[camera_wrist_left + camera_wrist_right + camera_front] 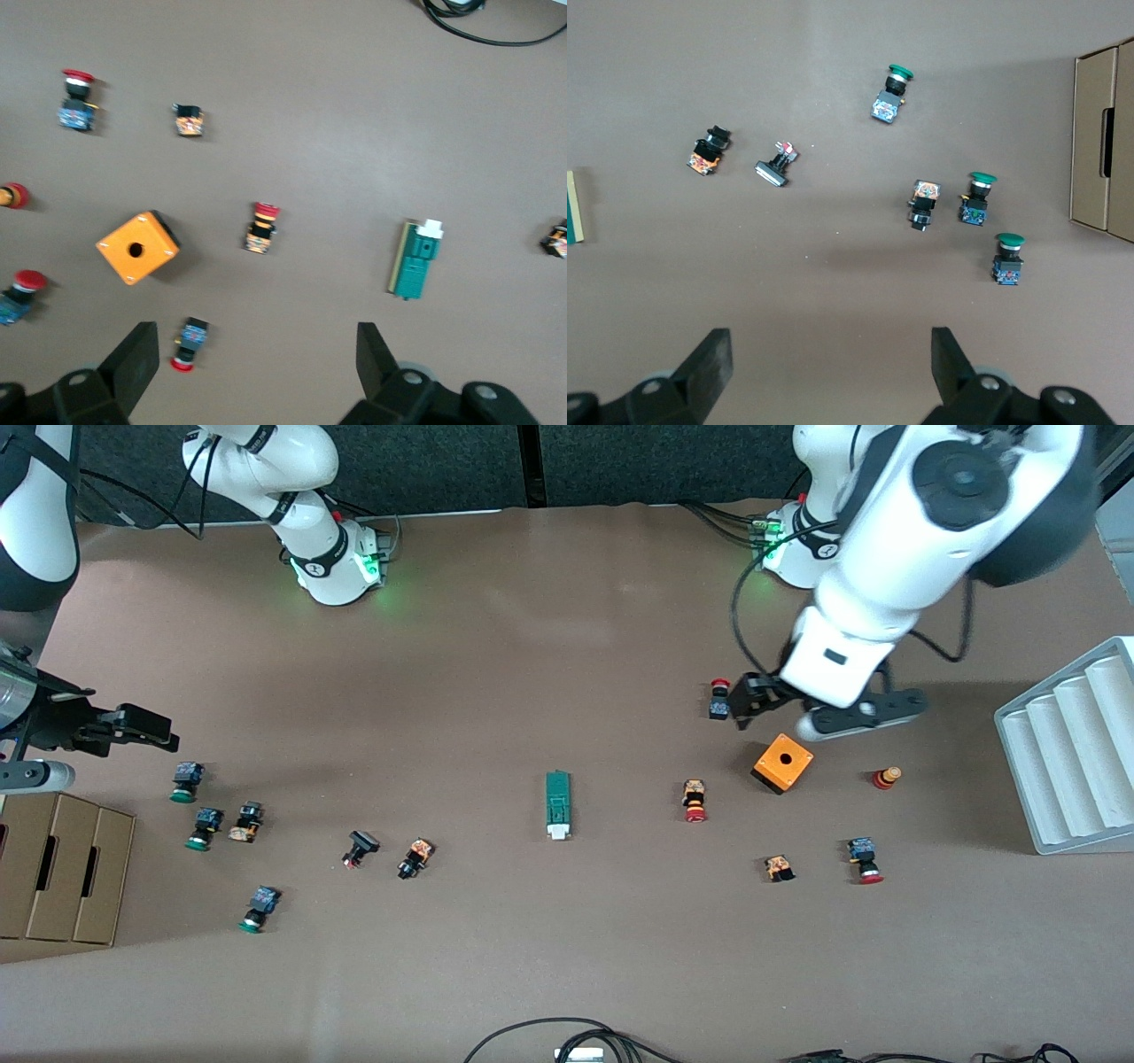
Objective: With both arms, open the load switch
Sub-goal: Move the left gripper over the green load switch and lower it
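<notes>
The load switch (557,804) is lying mid-desk, untouched, while the left tool (828,713) is hanging wide open and empty over the orange cube (782,763), and the right tool (142,726), likewise open and empty, is hovering near the cardboard box (62,868).

Green load switch (557,804), flat, mid-table

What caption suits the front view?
Narrow dark-green load switch lies untouched mid-table; both open end effectors, left and right, hover apart.
</notes>
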Robot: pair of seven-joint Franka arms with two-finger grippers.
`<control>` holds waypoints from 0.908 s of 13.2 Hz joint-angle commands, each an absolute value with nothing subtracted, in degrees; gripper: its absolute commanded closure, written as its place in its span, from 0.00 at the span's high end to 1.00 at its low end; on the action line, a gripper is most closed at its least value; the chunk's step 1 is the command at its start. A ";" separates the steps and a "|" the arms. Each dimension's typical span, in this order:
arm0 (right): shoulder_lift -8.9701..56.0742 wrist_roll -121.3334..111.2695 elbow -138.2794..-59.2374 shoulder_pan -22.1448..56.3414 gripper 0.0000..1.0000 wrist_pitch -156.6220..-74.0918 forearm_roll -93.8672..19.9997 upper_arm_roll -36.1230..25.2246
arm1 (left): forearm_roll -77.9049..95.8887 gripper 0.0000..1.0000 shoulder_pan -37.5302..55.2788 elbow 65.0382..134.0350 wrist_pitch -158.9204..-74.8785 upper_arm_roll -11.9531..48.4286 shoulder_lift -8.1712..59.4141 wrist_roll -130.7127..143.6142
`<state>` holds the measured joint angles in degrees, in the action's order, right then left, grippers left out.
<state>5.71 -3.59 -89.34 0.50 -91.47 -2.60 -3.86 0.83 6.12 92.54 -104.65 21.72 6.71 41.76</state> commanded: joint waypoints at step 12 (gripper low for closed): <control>10.28 -26.83 -89.21 0.88 1.00 -91.93 -4.49 -3.34 | -25.30 0.98 24.34 95.79 -126.79 22.68 20.65 61.16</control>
